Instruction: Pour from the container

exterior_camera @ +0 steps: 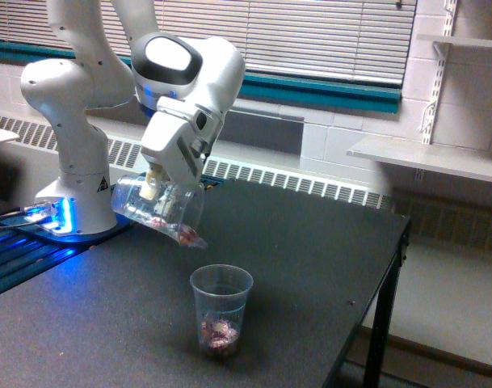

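container (pixel 159 209) hung tipped in the air, mouth angled down toward four o'clock, with pinkish-brown bits gathered at its lower lip. end effector (pixel 155 191) was clenched on the container's wall. slimmer clear cup (pixel 220 309) stood upright on the dark bench (pixel 310 250), at about five o'clock from the container, apart from it, with a few bits at its bottom.

Even indoor light, soft picture.
You had blue glow at the arm's base (pixel 56 212) and faint blur throughout.
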Available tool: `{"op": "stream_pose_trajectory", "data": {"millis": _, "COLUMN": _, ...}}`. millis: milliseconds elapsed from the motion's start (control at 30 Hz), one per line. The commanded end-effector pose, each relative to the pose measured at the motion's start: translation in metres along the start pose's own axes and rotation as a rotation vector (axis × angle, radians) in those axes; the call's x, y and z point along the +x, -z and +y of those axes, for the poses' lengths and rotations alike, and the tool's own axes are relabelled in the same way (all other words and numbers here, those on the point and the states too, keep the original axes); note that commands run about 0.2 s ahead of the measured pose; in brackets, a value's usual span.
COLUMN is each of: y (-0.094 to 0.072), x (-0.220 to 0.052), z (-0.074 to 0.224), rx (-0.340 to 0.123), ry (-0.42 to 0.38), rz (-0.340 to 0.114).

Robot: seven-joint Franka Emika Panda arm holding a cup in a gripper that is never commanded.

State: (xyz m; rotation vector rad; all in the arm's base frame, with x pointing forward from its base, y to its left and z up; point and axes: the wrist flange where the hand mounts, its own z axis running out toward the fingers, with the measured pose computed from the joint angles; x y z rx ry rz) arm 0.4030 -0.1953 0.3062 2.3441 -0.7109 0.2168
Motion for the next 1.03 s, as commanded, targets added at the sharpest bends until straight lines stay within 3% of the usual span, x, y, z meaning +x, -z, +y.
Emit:
{"op": "stream_pose_trajectory", "data": {"millis": 33, "y": 0.0060, "x": 0.0029, "z": -0.0027, "rx": -0.013, "ry": 0.001, "rz": -0.001}}
{"op": "stream_pose_trajectory", "data": {"millis": 1033, "y": 0.0082, "x": 0.0039, "z": 0.0027, "rx": 0.014, "ry": 0.006, "rz": -0.004}}
